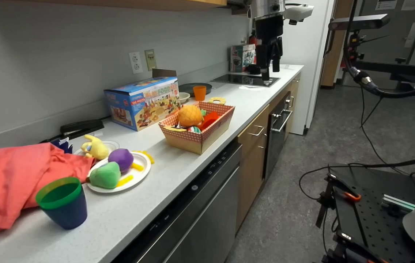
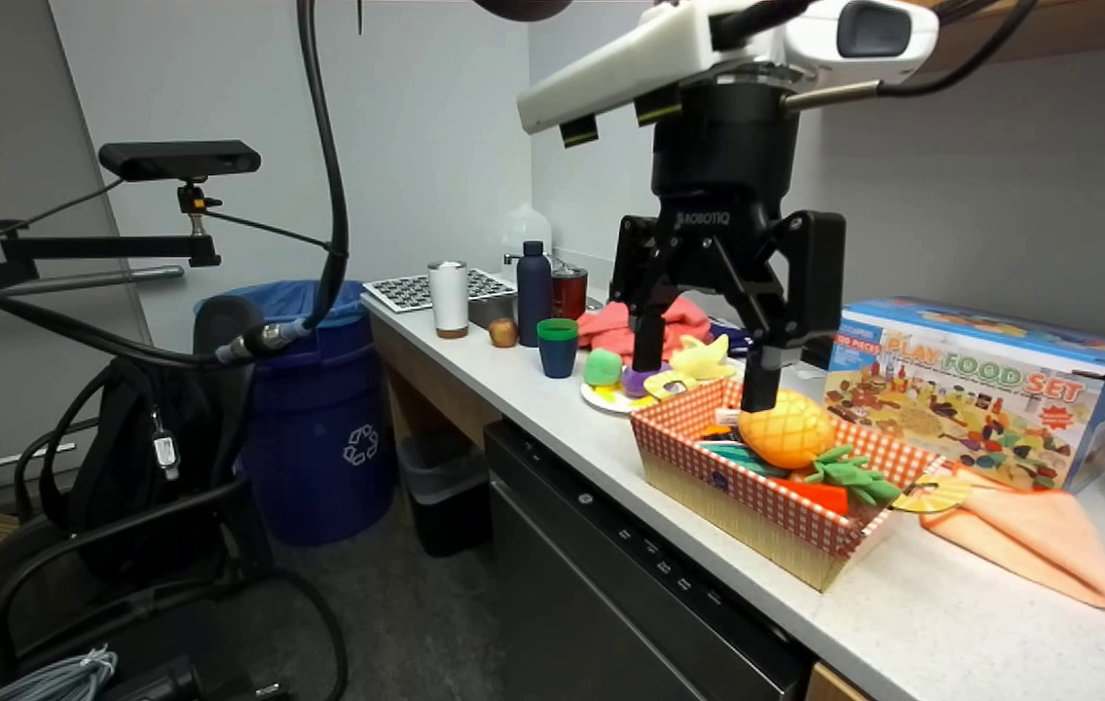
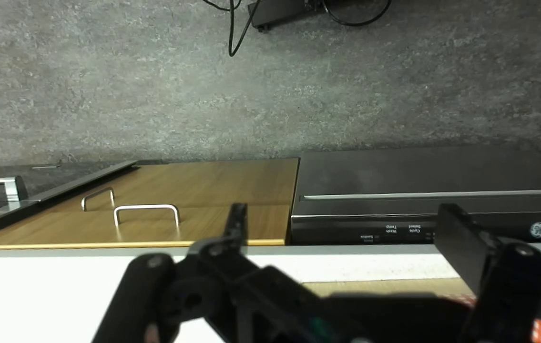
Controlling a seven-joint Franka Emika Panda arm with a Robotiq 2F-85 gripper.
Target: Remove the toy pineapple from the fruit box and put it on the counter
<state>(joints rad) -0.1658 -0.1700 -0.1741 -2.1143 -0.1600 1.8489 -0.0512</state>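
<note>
Orange pineapple (image 2: 786,430) pokes from the box (image 2: 747,516) near the desk's (image 1: 167,171) front edge, presumably why my pincer (image 2: 704,386) hangs spread.

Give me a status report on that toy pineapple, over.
Fingers open, empty. Toy pineapple in fruit box. Red toy piece beside it, possibly crowding the grasp.

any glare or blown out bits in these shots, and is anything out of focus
Wrist view: the long grey-white worktop is mostly blown out to flat white, and the black two-fingered gripper is soft and out of focus toward the bottom edge. In an exterior view, the roundish orange-yellow toy pineapple is clear enough to show its crosshatch lines, with no strong glare.
</note>
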